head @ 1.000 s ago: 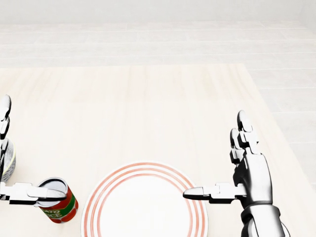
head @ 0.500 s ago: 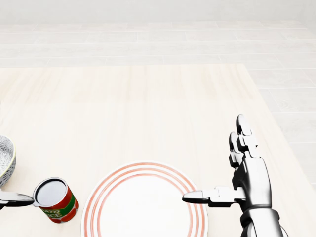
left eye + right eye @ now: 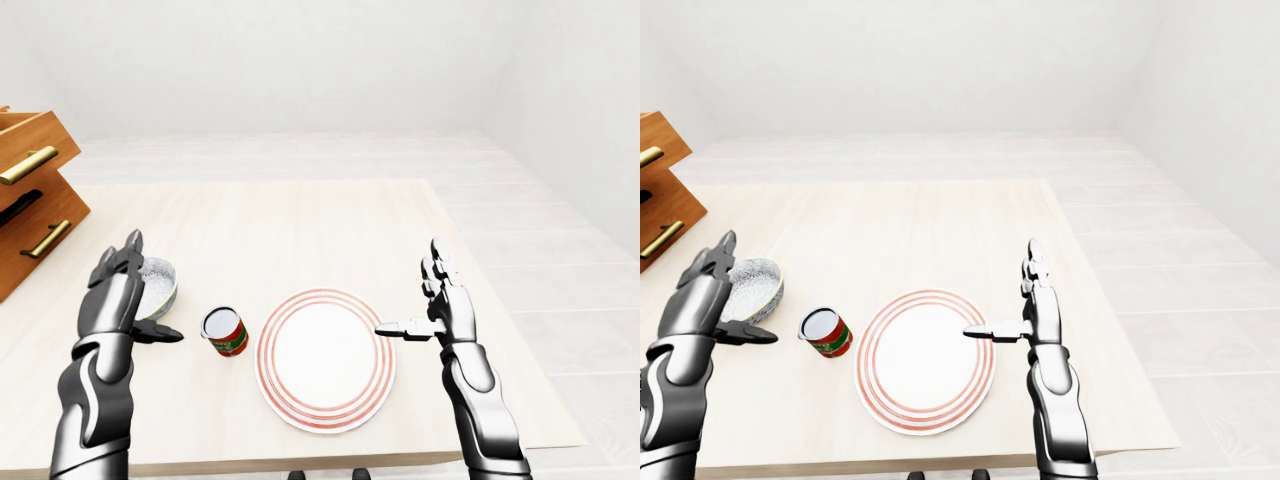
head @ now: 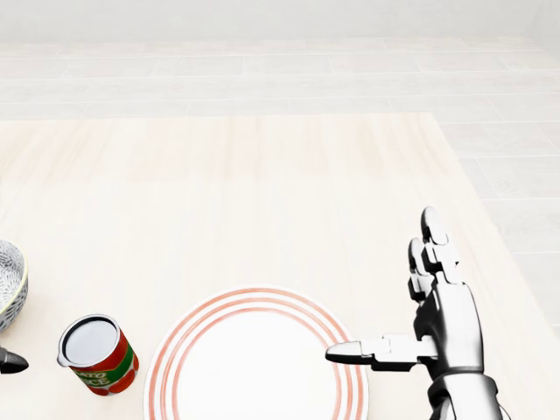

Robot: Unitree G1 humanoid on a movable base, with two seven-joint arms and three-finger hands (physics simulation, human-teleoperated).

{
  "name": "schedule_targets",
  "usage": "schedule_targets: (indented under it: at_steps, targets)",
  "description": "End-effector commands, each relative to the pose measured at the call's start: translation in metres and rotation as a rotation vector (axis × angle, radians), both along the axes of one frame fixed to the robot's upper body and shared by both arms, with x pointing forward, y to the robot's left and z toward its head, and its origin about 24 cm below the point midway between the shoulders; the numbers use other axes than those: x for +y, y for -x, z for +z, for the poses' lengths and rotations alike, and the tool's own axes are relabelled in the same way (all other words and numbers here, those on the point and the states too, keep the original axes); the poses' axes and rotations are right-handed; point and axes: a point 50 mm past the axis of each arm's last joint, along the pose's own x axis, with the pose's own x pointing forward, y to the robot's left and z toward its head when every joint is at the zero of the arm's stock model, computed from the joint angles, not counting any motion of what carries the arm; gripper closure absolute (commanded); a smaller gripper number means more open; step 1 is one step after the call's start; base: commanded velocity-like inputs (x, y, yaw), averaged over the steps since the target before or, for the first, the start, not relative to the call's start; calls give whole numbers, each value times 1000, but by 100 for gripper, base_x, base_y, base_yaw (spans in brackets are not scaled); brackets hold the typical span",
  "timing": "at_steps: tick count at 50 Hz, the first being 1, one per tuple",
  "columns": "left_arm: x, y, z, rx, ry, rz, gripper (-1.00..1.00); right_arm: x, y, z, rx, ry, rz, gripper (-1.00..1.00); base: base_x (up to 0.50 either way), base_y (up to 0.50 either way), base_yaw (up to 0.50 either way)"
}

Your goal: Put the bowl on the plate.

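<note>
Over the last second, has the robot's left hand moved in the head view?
Yes. The left hand slid toward the left edge, away from the unmoved tomato sauce can.

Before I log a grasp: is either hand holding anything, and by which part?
Nothing is held: left hand open beside the bowl, right hand open by the plate.

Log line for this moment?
bowl on table, ungrasped | plate bare | left hand open by bowl | right hand open by plate

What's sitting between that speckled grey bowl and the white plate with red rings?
A small red-and-green tin can stands upright between the grey speckled bowl and the white red-ringed plate, apart from both. The left-eye view shows it best.
</note>
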Motion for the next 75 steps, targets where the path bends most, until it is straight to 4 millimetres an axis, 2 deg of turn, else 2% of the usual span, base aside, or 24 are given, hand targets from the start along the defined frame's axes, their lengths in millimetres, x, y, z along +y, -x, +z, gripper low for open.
schedule_targets:
  at_steps: [1,16,26,31,40,52,75]
  targets:
    - [0,-5,2,34,-157,0,-100,-1,1,3,-13,6,-3,-100,0,0,0]
    - [2,-11,-6,82,-317,9,-100,-1,0,6,-25,11,-3,-100,0,0,0]
    - [3,-12,-24,113,-311,-7,-100,-2,2,3,-13,10,-7,-100,0,0,0]
    - [15,-5,-31,129,-304,22,-100,-2,3,1,-6,9,-7,-100,0,0,0]
    - [21,-2,-40,158,-310,42,-100,-2,4,-1,4,5,-10,-100,0,0,0]
    - [8,-16,-46,161,-289,1,-100,-2,6,1,-3,7,-11,-100,0,0,0]
    - [12,-29,-52,182,-273,12,-100,-3,8,7,-29,15,-17,-100,0,0,0]
